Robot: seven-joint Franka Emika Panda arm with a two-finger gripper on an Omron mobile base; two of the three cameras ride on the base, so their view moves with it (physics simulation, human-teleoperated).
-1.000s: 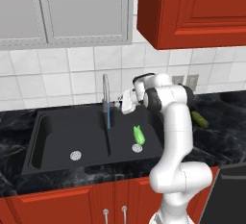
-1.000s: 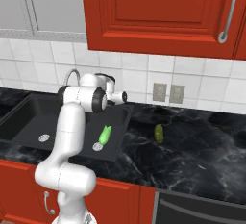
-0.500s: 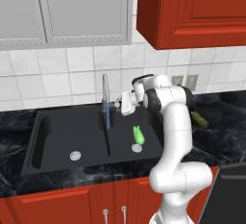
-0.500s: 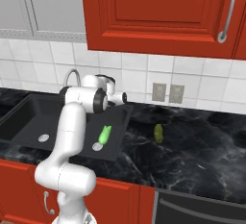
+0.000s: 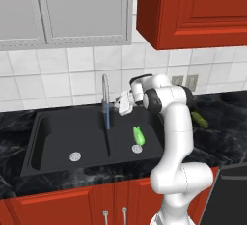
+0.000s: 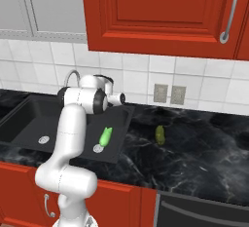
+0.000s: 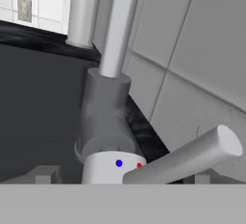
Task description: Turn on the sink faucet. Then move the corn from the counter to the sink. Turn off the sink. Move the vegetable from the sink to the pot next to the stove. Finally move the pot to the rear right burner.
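The faucet (image 5: 104, 91) stands behind the sink (image 5: 53, 139), and a blue stream of water falls from its spout. My gripper (image 5: 123, 105) hovers open just right of the faucet. In the hand view the faucet base (image 7: 106, 136) with its blue and red dots is very close. Its handle lever (image 7: 192, 156) sticks out to the right between my fingertips (image 7: 44, 174). Nothing is held. The corn (image 5: 138, 134), green, lies in the right basin by the drain (image 6: 104, 136). The pot is out of view.
A green vegetable (image 5: 199, 119) lies on the black counter right of the sink (image 6: 159, 133). Tiled wall with outlets (image 6: 168, 94) runs behind. Cabinets hang above. A dark appliance front (image 6: 204, 211) sits at the lower right.
My hand has crept slightly lower and closer to the faucet base. The water keeps running and the corn has not moved.
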